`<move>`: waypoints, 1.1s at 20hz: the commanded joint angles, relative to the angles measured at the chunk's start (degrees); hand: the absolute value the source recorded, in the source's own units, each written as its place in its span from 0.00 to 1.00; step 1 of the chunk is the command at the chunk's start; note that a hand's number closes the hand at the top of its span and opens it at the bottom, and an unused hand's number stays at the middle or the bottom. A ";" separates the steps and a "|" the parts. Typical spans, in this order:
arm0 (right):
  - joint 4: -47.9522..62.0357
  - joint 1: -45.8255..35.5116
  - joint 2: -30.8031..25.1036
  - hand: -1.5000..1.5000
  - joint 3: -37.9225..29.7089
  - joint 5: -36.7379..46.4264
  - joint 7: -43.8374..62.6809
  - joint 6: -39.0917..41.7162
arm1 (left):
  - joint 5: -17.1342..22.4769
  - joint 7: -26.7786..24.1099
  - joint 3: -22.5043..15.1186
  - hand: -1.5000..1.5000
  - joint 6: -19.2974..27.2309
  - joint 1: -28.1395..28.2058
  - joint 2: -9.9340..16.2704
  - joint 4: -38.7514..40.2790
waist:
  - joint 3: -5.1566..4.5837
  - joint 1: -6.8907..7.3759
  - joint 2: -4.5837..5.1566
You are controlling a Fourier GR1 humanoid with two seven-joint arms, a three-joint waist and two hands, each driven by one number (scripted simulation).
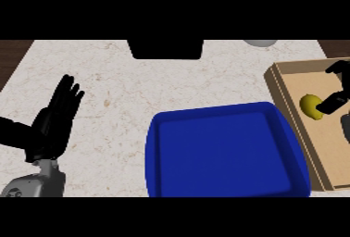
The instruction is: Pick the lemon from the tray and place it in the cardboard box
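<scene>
A pale speckled stone surface (pixel 103 83) is seen from steeply above. At the right edge, the right hand (pixel 337 99) reaches over an open cardboard box (pixel 290 106), only partly in frame. Its dark fingers (pixel 335 68) spread apart, one set above and the thumb part lower, and the yellow lemon (pixel 312 106) sits just beside them, toward the centre of the view, touching or nearly touching the lower finger tip. The lemon is inside the box, near its inner wall; I cannot tell whether the fingers pinch it or merely rest against it. To the left of this hand, next to the box, lies a deep blue tray (pixel 226 152) with nothing in it. Well apart, at the far left of the view, the left hand (pixel 53 125) rests open with its fingers straight, close together and pointing up, touching nothing. A dark object (pixel 166 48) and a pale grey rounded shape (pixel 261 43) sit at the far edge of the surface.
</scene>
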 commanded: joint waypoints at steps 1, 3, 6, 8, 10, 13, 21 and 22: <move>8.94 -0.25 -0.24 0.00 -4.56 -2.76 -7.80 -9.11 | 0.19 -2.63 0.88 0.50 -0.65 -1.27 -0.12 4.51 | 0.02 -0.26 0.09; 10.41 -0.49 -0.11 0.00 -5.54 -3.60 -12.00 -13.90 | -0.18 1.06 -0.99 0.50 0.43 -0.73 -1.10 0.59 | 0.06 -0.09 0.02; 8.15 -6.26 1.04 0.00 -7.04 -3.84 -12.45 -21.43 | -1.11 0.34 -1.47 0.50 0.92 -0.56 -1.23 -0.65 | 0.12 0.86 0.21; 1.96 -1.46 2.17 0.00 -8.99 -7.97 -18.56 -26.36 | -1.23 -0.94 -0.13 0.50 1.02 -0.62 -0.73 1.84 | 0.08 -1.23 -0.17; 1.96 -3.70 3.45 0.00 -11.71 -11.84 -19.63 -27.84 | -0.97 -1.45 -0.38 0.50 0.06 2.13 -0.55 0.69 | 0.06 -0.49 -0.25; 1.92 -5.22 4.03 0.00 -15.34 -18.93 -20.84 -24.85 | 0.50 -0.41 0.00 0.50 -0.95 3.12 -0.16 -1.20 | 0.01 -0.40 -0.34; -6.79 -5.03 6.53 0.00 -27.45 -39.87 -20.49 -19.33 | 0.78 -0.51 1.39 0.50 -0.89 1.54 0.66 0.11 | -0.01 -1.68 -0.63; -6.94 -1.16 6.58 0.00 -29.62 -42.22 -23.40 -19.30 | -0.94 -1.41 0.12 0.50 0.73 1.63 -0.95 0.90 | 0.01 -1.87 -0.52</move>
